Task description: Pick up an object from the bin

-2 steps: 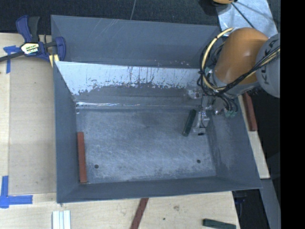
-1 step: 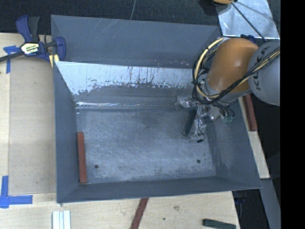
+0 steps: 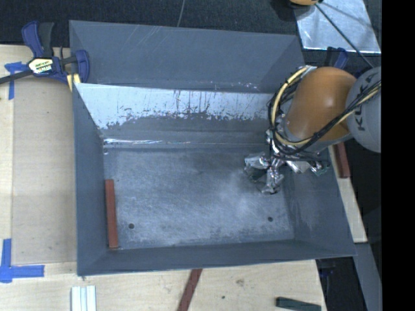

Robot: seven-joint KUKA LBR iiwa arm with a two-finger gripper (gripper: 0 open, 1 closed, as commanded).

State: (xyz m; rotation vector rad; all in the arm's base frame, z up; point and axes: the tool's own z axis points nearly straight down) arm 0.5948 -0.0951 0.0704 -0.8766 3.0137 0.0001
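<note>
My gripper hangs low over the right part of the bin's floor, close to the right wall and just under the orange cover on the wrist. A flat reddish-brown bar lies lengthwise along the left edge of the floor, far to the left of the gripper. Nothing lies on the grey floor directly beneath the gripper.
The arm with its orange cover and cables reaches in over the bin's right wall. The back wall slopes up steeply behind the gripper, and the right wall rises close beside it.
</note>
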